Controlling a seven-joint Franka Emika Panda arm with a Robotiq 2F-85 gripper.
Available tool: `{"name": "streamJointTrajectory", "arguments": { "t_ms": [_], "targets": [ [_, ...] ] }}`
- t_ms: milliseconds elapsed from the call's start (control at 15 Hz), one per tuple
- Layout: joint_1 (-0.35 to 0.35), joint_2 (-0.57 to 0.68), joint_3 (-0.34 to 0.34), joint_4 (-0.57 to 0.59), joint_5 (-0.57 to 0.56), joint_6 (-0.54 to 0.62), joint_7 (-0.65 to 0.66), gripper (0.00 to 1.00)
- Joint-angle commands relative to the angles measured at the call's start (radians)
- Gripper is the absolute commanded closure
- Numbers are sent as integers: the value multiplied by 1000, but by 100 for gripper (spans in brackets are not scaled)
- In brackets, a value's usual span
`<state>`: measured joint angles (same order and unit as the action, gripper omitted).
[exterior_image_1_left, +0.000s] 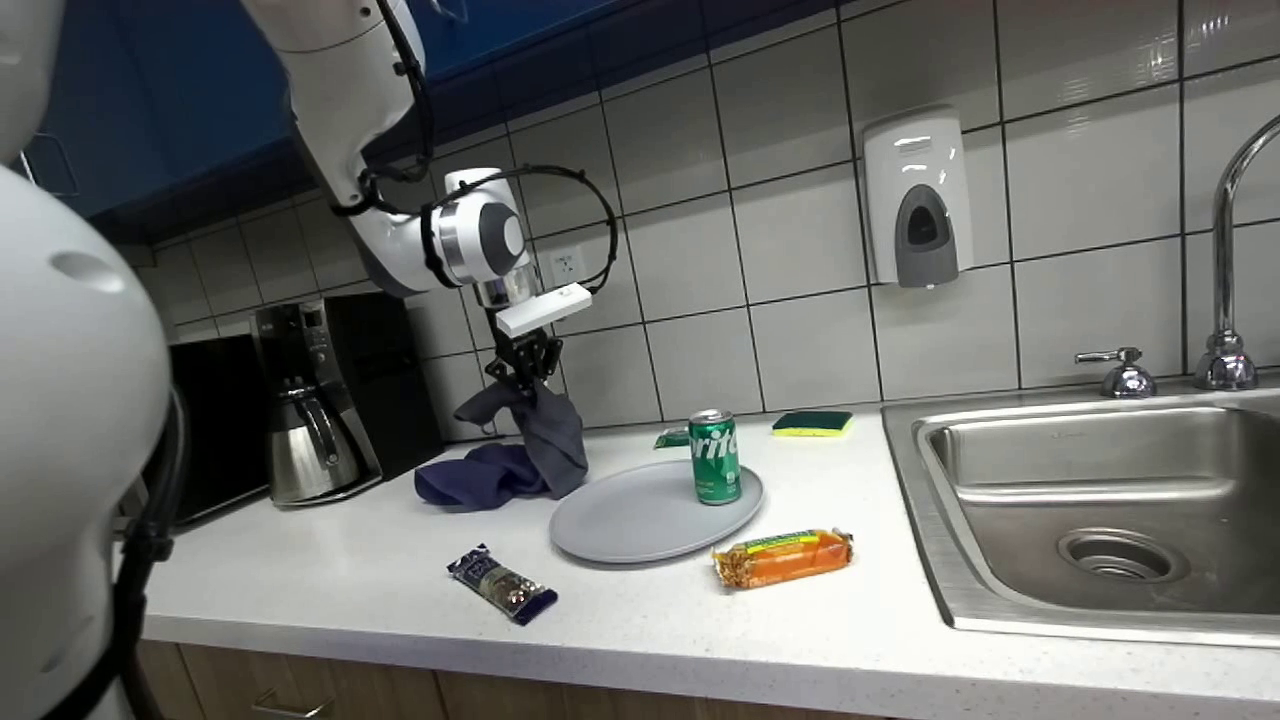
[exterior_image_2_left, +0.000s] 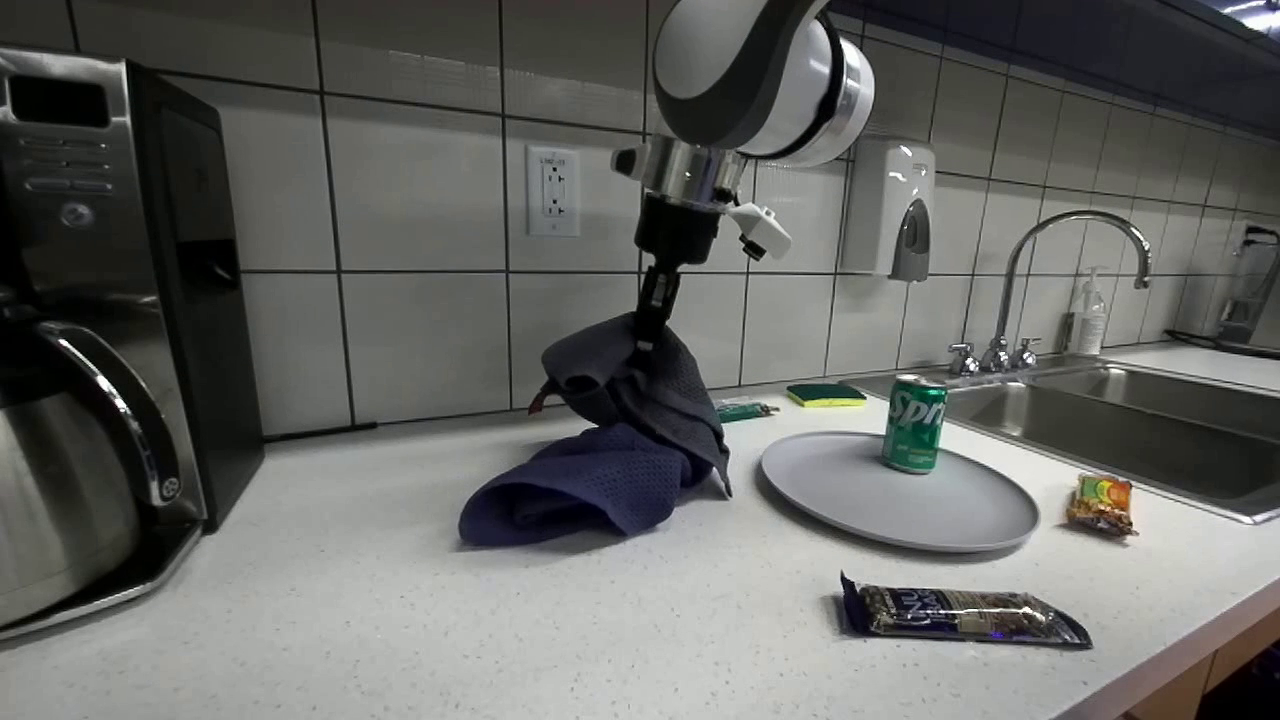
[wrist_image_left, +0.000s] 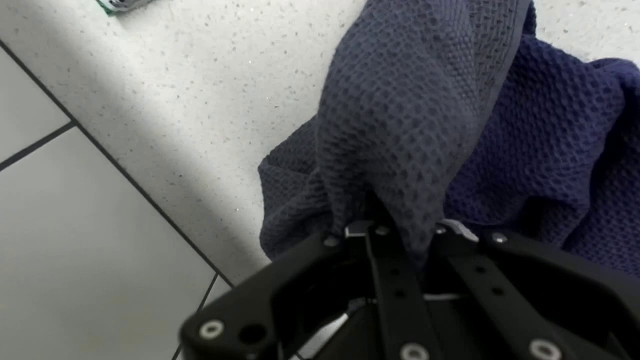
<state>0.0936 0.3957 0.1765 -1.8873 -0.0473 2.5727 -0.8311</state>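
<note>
And it's a kitchen: stainless-steel sink (exterior_image_1_left: 929, 500) let into the countertop (exterior_image_1_left: 620, 620), gooseneck faucet (exterior_image_1_left: 1223, 280), scrub sponge (exterior_image_1_left: 812, 424) and coffee maker (exterior_image_2_left: 130, 310) lining the back edge, wood-grain cabinet (exterior_image_1_left: 350, 690) below the front edge.

Hand (wrist_image_left: 406, 236) partly hidden by gray cloth (wrist_image_left: 395, 110), coffee maker (exterior_image_2_left: 170, 270) cut off by an exterior view's left edge.

arm (exterior_image_1_left: 350, 90) angled down, gripper (exterior_image_2_left: 648, 345) clenched
the white arm slopes down to a bent wrist (exterior_image_1_left: 470, 235); beneath it, the black gripper points steeply downward, its two fingers (wrist_image_left: 398, 295) close together.
</note>
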Motion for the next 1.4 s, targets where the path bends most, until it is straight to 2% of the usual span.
{"name": "streamJointTrajectory", "arguments": {
  "t_ms": [0, 533, 600, 667, 733, 1200, 1333],
  "targets": [
    [4, 28, 11, 58, -22, -40, 28, 98],
    [1, 47, 11, 55, -21, -54, 22, 98],
    [0, 44, 11, 53, -20, -64, 21, 68],
    [-2, 41, 13, 50, -17, -76, 17, 67],
    [-5, 35, 15, 45, -13, -88, 12, 61],
    [-47, -25, 20, -20, 24, -211, -26, 8],
    [-63, -50, 16, -43, 34, -235, -39, 0]
  ]
}}
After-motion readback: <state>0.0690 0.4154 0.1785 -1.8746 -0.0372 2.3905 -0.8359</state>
